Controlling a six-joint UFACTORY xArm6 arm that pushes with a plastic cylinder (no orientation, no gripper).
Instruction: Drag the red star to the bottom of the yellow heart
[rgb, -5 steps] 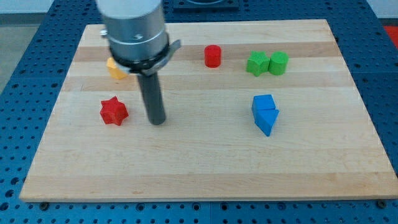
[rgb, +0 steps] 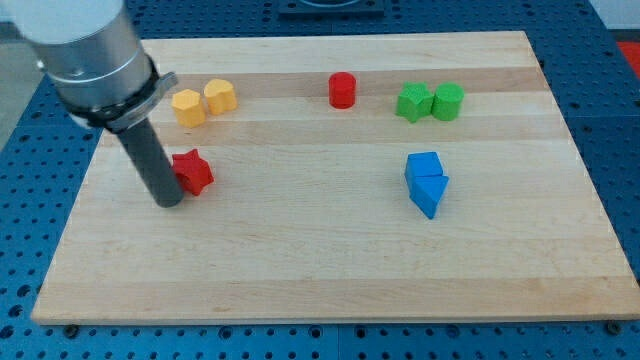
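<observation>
The red star (rgb: 194, 172) lies on the wooden board (rgb: 320, 260) at the view's left. My tip (rgb: 168, 201) rests on the board right against the star's lower left side. Two yellow blocks stand side by side above the star: a yellow block (rgb: 187, 107) on the left and a yellow block (rgb: 220, 97) on the right. I cannot tell which of them is the heart. The rod and arm body cover the board's top left corner.
A red cylinder (rgb: 342, 90) stands at top centre. Two green blocks (rgb: 413, 102) (rgb: 447, 101) touch each other at top right. A blue cube (rgb: 423, 167) and a blue wedge (rgb: 431, 193) touch at centre right.
My tip has moved left, from the star's right side to its lower left side. The star has shifted slightly up and right. The second yellow block, hidden before, now shows.
</observation>
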